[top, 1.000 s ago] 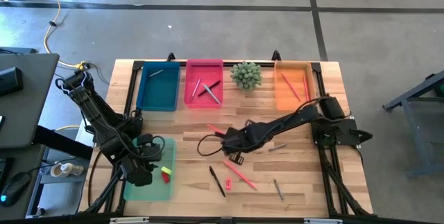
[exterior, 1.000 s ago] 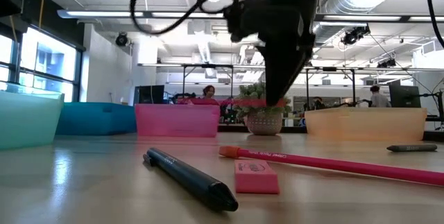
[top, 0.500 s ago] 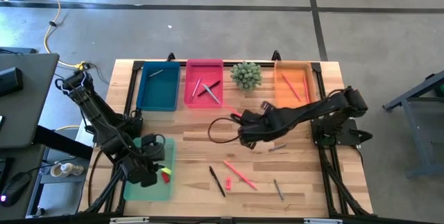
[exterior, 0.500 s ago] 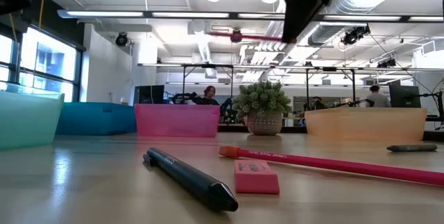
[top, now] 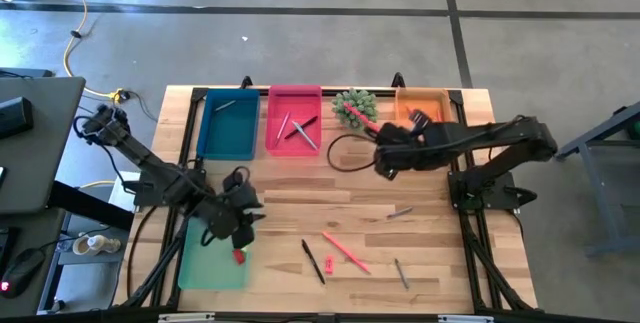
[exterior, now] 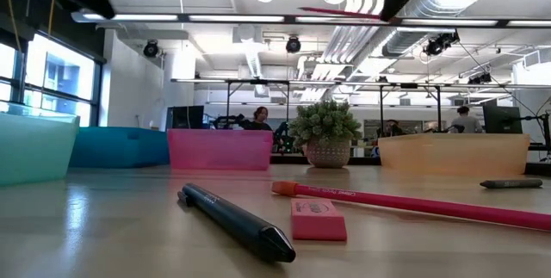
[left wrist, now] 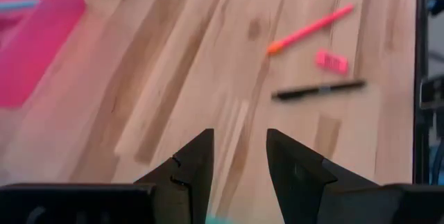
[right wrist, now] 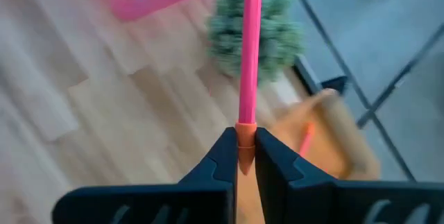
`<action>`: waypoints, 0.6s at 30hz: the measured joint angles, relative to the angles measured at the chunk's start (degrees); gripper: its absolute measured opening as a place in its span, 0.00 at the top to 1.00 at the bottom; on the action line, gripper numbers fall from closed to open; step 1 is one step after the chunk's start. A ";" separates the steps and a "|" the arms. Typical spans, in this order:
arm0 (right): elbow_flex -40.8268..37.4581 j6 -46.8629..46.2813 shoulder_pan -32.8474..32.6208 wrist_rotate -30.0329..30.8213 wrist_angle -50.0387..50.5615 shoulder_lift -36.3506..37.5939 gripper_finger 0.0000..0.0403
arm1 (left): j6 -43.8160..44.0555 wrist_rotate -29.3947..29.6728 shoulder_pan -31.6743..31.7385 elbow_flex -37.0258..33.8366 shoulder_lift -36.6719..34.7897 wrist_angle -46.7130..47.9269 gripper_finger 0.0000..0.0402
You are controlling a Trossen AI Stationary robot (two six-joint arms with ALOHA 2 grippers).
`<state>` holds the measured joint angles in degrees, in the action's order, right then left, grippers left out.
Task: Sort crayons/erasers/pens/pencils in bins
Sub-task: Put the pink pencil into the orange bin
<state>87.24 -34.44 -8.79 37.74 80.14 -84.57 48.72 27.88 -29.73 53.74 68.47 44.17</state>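
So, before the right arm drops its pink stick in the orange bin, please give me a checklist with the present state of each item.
1. Right end effector shut on pink stick: ok.
2. Stick above orange bin: not ok, it hangs over the plant.
3. Room in bin: ok.
4. Left end effector clear of the path: ok, it is near the green bin.
5. Grip firm enough: cannot tell.

The left gripper (top: 240, 225) hangs at the table's front-left, its 2 fingers (left wrist: 194, 163) apart and empty. The right gripper (top: 383, 155) is raised near the back, fingers (right wrist: 223, 160) closed.
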 joint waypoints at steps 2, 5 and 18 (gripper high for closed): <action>0.00 0.43 1.11 1.48 1.76 1.54 0.97 | -1.92 0.00 2.16 0.00 -0.01 -2.56 0.70; 0.00 0.42 2.77 3.07 4.89 3.68 0.97 | -4.91 -0.05 5.27 0.00 0.00 -6.54 0.70; -9.10 3.88 12.93 4.99 7.37 15.24 0.97 | -13.34 -0.20 15.71 0.00 -0.01 -19.05 0.70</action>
<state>78.14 -30.56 4.13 42.73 87.51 -69.33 35.38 27.68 -14.01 53.74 68.46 25.13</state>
